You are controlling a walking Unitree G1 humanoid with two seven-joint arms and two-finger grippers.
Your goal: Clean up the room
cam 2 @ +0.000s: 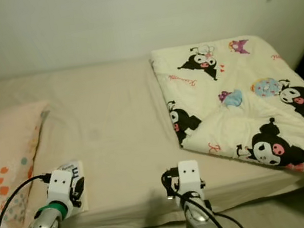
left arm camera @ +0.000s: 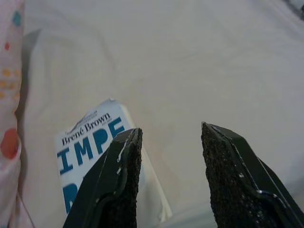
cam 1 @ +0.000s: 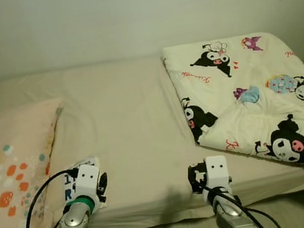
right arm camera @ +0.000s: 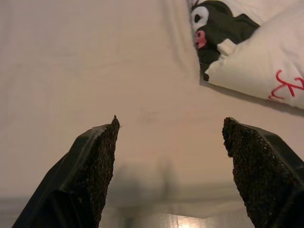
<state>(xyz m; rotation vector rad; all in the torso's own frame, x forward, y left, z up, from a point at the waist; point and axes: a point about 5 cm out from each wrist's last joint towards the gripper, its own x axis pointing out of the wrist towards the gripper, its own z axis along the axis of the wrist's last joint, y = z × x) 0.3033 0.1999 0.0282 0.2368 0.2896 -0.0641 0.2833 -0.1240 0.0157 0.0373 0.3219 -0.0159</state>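
White paperback book with blue lettering (left arm camera: 90, 152) lies near the front edge of the beige bed (cam 1: 130, 123), beside the spotted pillow (cam 1: 10, 171). Left gripper (left arm camera: 168, 175), fingers apart, hovers just over it, nearer than the right gripper (right arm camera: 168, 166), also spread.

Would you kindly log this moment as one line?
left gripper: open over book | right gripper: open above bed | blanket: folded
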